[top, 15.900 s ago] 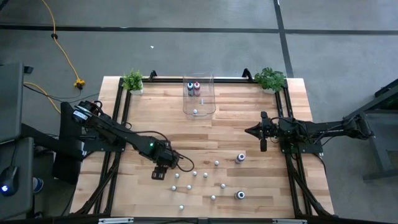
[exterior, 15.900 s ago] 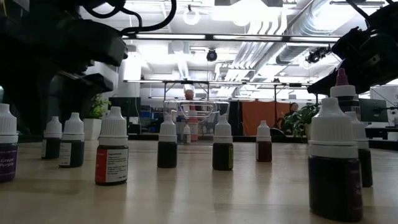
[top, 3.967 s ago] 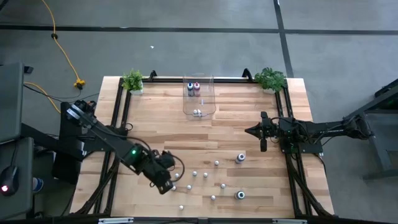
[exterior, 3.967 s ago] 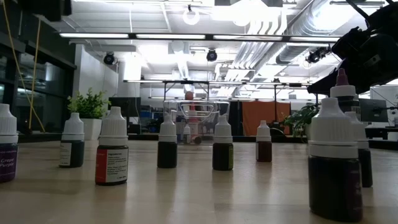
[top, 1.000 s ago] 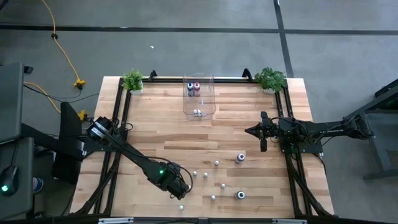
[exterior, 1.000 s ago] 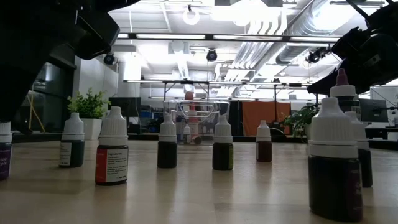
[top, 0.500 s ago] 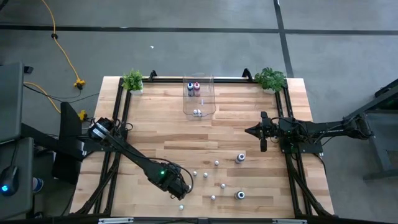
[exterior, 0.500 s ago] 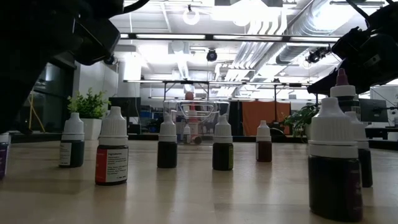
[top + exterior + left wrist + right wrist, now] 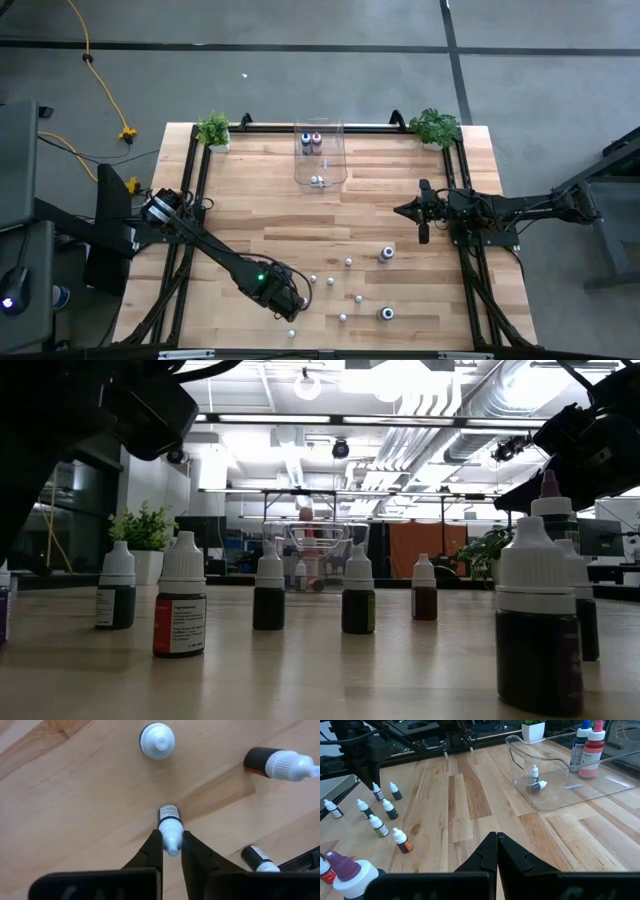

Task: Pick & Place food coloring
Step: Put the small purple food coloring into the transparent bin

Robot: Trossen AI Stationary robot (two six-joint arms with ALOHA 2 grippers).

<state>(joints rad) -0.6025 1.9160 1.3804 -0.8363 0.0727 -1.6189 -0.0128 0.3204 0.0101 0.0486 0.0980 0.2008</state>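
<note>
Since four seconds back we are reaching farther along the near edge: our left gripper (image 9: 291, 305) is now lying over the near-left bottles, where before it was sitting short of them, and in the last half second it is hardly shifting at all. Our fingers (image 9: 152, 851) are closing on the cap of one small bottle (image 9: 169, 821); they look to be touching it on both sides, and we are judging this the grasp itself.

To do it well, we are keeping the bottle centred between the fingers and holding low on the cap's neck, since the tip is narrow and could slip out. We are lifting straight up before turning toward the bin (image 9: 319, 152) at the far edge, because a white-capped neighbour (image 9: 157, 741) is standing close ahead and a red one (image 9: 280, 764) is standing off to the side.

Inside the bin, two small bottles (image 9: 535, 778) are already resting beside two taller ones (image 9: 586, 746). Several more (image 9: 347, 263) are standing scattered on the table (image 9: 400, 200).

Our right gripper (image 9: 423, 236) is waiting over the right side, well apart, its fingers (image 9: 488, 851) pressed together on nothing.
</note>
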